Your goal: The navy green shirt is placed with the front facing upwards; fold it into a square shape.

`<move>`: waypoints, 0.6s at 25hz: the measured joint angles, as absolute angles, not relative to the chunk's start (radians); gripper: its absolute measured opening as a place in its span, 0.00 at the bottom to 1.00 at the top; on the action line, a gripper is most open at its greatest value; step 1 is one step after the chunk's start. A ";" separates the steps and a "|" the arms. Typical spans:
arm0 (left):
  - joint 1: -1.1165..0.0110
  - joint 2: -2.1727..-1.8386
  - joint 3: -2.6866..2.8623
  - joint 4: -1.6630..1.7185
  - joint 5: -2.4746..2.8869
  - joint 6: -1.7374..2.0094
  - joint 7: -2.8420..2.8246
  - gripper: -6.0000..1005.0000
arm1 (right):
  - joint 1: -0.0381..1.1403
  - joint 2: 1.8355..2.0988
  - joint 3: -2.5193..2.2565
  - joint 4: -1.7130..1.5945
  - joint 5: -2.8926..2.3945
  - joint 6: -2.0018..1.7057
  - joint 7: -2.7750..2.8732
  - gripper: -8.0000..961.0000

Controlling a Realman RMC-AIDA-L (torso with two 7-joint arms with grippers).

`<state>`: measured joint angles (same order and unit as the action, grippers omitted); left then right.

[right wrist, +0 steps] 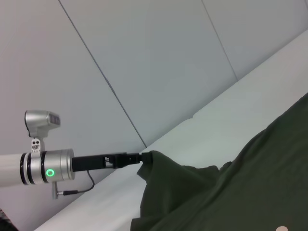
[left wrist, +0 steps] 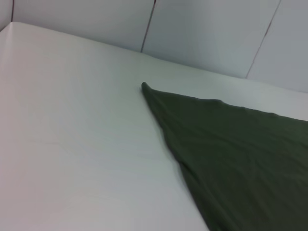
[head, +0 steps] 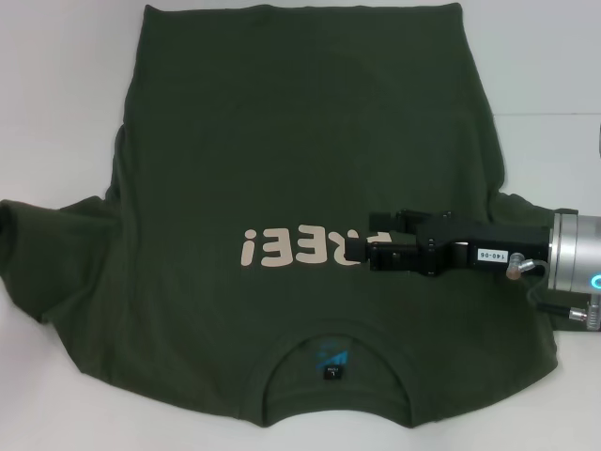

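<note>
Right gripper [head: 380, 240]: enters from the frame's right edge in the head view and sits over the chest of the navy green shirt [head: 282, 141], covering the start of the cream lettering [head: 282, 249]. Jaws fully open, nothing between them.

Left gripper [right wrist: 142, 156]: outside the head view, seen only in the right wrist view. Closed on a sleeve edge, cloth drawn up to a peak at its tip.

Shirt: one, front up, spread flat across most of the white table [head: 56, 75]. Collar and neck label [head: 331, 362] at lower centre, hem along the top edge.

Edges: bare table in the upper-left and upper-right corners. The left sleeve reaches the frame's left edge.

Left wrist view: one pointed shirt corner on open table, panelled wall [left wrist: 207, 33] behind. Its own fingers do not show.
</note>
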<state>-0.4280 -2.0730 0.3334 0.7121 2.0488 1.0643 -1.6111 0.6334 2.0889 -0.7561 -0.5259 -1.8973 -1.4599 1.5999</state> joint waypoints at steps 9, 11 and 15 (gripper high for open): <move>-0.424 -2.066 0.335 0.789 2.049 1.224 -1.687 0.01 | 0.628 2.087 -0.756 -0.526 -1.897 -1.462 1.600 0.96; -0.423 -2.067 0.337 0.811 2.049 1.279 -1.714 0.01 | 0.627 2.087 -0.756 -0.526 -1.898 -1.462 1.600 0.96; -0.426 -2.070 0.340 0.818 2.049 1.333 -1.747 0.01 | 0.624 2.087 -0.757 -0.526 -1.899 -1.461 1.600 0.96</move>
<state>-0.4257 -2.0700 0.3396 0.8181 2.0494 1.3325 -1.7467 0.6242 2.0874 -0.7574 -0.5261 -1.8991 -1.4612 1.5998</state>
